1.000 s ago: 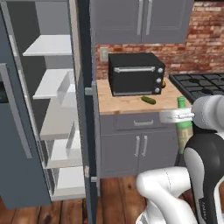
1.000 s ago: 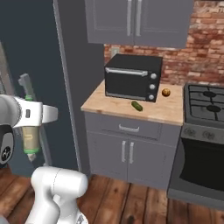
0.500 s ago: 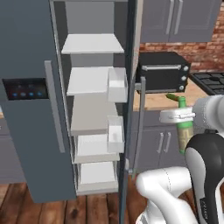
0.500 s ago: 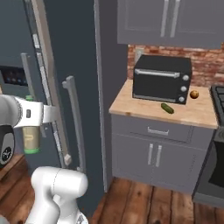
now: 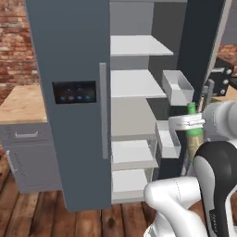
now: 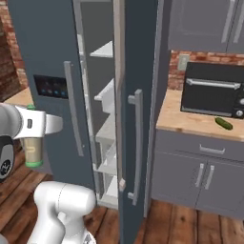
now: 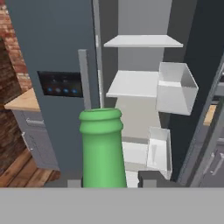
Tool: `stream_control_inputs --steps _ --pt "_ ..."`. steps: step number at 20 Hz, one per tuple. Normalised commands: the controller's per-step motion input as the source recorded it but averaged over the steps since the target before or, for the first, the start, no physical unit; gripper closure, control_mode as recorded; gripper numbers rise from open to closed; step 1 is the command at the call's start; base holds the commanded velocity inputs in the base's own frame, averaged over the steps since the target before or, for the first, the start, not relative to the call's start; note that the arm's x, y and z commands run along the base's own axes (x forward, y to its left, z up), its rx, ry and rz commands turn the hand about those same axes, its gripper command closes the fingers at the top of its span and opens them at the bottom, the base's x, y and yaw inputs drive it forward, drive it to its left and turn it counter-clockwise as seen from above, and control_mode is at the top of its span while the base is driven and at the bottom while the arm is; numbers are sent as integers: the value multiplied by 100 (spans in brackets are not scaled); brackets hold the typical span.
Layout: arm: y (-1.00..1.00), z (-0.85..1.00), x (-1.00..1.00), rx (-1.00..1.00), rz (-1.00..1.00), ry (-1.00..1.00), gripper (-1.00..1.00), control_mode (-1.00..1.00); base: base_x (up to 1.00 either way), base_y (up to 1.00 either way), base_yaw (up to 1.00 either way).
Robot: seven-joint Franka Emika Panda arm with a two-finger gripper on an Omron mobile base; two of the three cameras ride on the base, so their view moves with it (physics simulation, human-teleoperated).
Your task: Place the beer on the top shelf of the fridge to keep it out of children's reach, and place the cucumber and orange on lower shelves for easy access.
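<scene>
One item, the beer [image 7: 101, 148], is being carried upright in the gripper [image 5: 193, 126], fingers clamped on it, in front of the open fridge [image 5: 74, 55]. Next it likely needs raising onto the top shelf [image 5: 139, 45].

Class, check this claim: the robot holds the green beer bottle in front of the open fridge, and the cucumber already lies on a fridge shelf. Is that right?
Not quite. The beer bottle is held before the open fridge, but the cucumber lies on the wooden counter beside the black oven, as the right base view shows.
</scene>
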Motion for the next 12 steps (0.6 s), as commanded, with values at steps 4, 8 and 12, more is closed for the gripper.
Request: stream_control_inputs --steps 4,8,12 --pt "0 0 0 0 0 0 100 100 3 46 -4" --pt "0 0 0 0 0 0 100 100 16 9 -12" --pt "0 0 0 0 0 0 100 100 22 3 -15"
